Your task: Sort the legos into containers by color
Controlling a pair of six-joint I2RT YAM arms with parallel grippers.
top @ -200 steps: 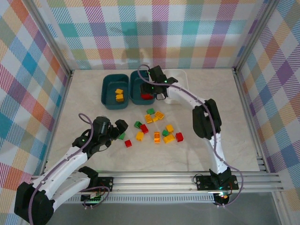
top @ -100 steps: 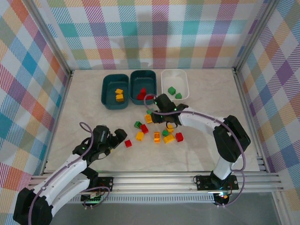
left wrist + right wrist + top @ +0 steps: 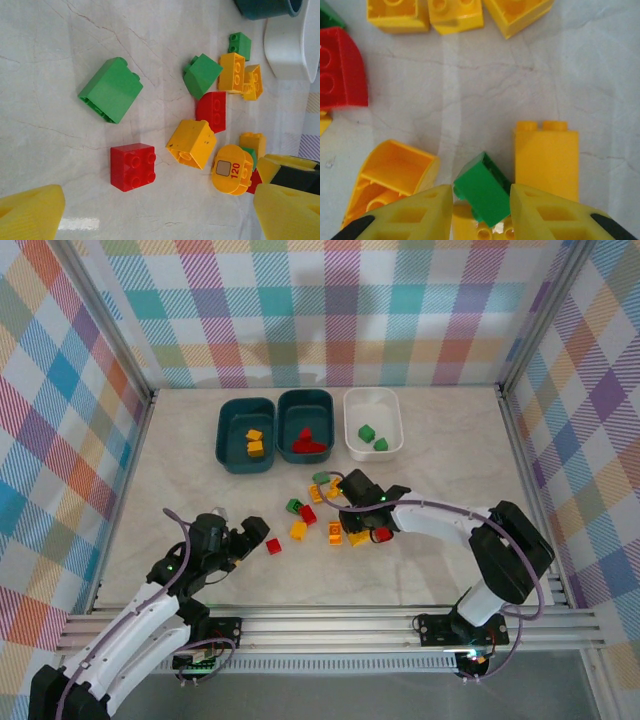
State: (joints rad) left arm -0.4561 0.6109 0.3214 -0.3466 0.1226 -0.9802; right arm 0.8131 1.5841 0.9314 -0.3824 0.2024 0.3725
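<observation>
One green lego (image 3: pixel 482 192) between the right pincer's (image 3: pixel 480 200) fingers (image 3: pixel 415 217).

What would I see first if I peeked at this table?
The bright heap of red, green and yellow bricks in the middle of the table jumps out first. Right there, the right gripper is about to pinch a little green brick between its yellow fingers. At the back, the left teal bin holds yellow ones, the middle teal bin red ones, and the white bin green ones.
</observation>
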